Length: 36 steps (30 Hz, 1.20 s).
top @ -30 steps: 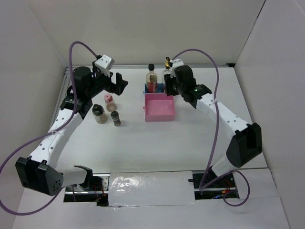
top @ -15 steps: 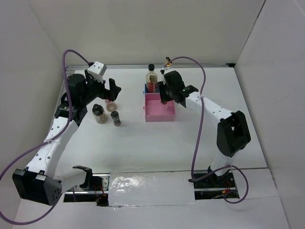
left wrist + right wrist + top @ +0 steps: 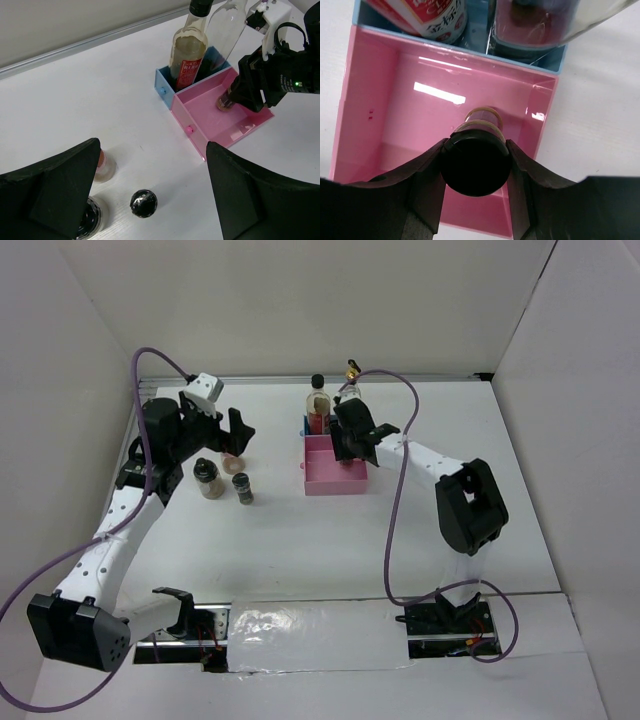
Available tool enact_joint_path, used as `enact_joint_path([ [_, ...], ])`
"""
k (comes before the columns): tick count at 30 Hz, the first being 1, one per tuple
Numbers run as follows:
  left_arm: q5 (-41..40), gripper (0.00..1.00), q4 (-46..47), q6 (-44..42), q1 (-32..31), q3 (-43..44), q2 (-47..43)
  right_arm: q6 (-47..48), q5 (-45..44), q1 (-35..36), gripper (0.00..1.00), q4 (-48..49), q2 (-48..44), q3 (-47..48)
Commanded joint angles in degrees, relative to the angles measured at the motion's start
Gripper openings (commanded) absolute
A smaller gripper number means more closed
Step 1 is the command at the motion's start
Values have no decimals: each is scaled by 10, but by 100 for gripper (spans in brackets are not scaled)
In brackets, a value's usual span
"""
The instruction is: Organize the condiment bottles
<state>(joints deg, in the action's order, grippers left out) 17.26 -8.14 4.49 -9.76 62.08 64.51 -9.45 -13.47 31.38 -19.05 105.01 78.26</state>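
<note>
My right gripper [image 3: 475, 146] is shut on a short dark-capped spice jar [image 3: 475, 165], holding it upright inside the pink compartment of the tray [image 3: 395, 100]; from above, the right gripper [image 3: 350, 440] sits over the tray [image 3: 335, 478]. The black-capped red-labelled bottle [image 3: 189, 55] and the tall clear gold-capped bottle [image 3: 227, 30] stand in the blue compartment [image 3: 164, 87]. My left gripper [image 3: 152, 145] hangs wide open above a pink-capped jar [image 3: 103, 165] and two dark-capped jars [image 3: 143, 203] [image 3: 90, 220] on the table, touching none.
The tray stands mid-table near the back. The three loose jars [image 3: 242, 488] cluster left of it. White walls close in the back and both sides of the table. Purple cables loop from both arms.
My right gripper has come down and to the left, carrying the spice jar into the pink compartment. My left gripper has dropped slightly toward the loose jars, still open.
</note>
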Motion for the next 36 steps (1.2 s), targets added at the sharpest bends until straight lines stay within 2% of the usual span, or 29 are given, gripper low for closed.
enact_joint_path([
  [1, 14, 99, 19, 10, 5, -2, -16, -10, -33, 2, 0, 50, 2, -3],
  [9, 20, 99, 22, 10, 11, -2, -15, -22, -38, -7, 0, 54, 24, 8],
  [15, 24, 99, 26, 9, 17, -2, -11, -31, -31, -12, 12, 64, 35, 8],
  [22, 43, 99, 14, 3, 22, -13, -12, -34, -31, -17, 34, 65, 42, 14],
  [31, 66, 99, 8, -19, 24, -37, -19, -41, -29, -24, 39, 72, 53, 17],
  [32, 66, 99, 6, -20, 24, -37, -18, -40, -28, -23, 43, 71, 54, 17],
  [33, 71, 99, 4, -29, 25, -37, -17, -42, -28, -23, 54, 71, 54, 17],
  [34, 71, 99, 3, -29, 25, -37, -18, -42, -27, -23, 54, 71, 54, 17],
  [35, 74, 99, 1, -34, 24, -40, -17, -40, -27, -22, 65, 69, 53, 16],
  [36, 74, 99, 1, -38, 25, -42, -18, -40, -29, -21, 71, 68, 49, 16],
])
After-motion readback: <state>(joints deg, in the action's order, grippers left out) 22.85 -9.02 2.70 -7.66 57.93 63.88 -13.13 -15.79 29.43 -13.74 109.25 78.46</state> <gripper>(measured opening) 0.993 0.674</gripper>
